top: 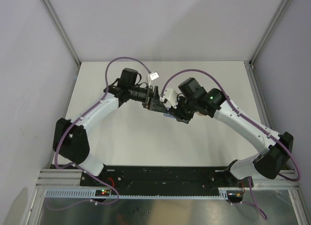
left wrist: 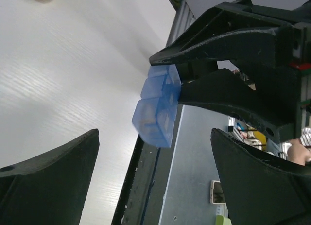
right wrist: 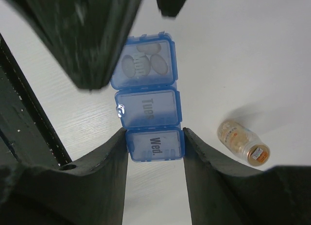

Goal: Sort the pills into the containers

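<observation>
- A small light-blue translucent plastic pill box (right wrist: 147,106), lids down, is clamped at its "Wed." end between the right fingers (right wrist: 104,176), apparently above the white desk (right wrist: 243,50).
- Pale oval pills (right wrist: 141,64) sit in the end compartment and "Tues" looks empty, so the sorting seems partly done.
- The left fingers (left wrist: 53,176) stand wide apart by the box's far end.
- A small amber-brown cylindrical bottle (right wrist: 242,142) lies well aside; the shut lids look like the only obstacle.
</observation>
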You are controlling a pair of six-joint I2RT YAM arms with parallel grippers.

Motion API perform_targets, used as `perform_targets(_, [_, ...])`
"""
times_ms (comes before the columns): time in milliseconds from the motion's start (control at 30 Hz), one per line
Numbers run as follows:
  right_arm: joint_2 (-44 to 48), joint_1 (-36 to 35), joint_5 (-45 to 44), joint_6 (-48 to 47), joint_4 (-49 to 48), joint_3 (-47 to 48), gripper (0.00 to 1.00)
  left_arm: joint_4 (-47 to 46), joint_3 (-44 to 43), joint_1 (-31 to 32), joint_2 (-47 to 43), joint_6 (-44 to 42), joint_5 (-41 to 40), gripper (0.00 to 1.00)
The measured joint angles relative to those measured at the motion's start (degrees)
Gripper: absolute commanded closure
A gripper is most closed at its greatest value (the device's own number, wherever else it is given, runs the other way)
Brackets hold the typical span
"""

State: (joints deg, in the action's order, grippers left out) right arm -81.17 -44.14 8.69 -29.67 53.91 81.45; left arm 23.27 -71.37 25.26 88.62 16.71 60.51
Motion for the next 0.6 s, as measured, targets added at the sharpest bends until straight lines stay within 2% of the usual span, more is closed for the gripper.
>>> perform_targets(167, [0.00,0.00,0.28,0.00,-0.26,0.00,0.99,0.02,-1.57,3.63,3.17,0.48,0.15,0.06])
perform_targets(400, [0.00,0.00,0.96,0.02,-0.50,0.00,0.99,-0.02,-3.69,5.70,6.27,1.29,0.20,0.33])
perform_targets(600, [0.02,0.00,1.25,0.04,-0.66,0.00,0.99,0.00,-3.78,5.97,6.78,1.36,0.35,0.51])
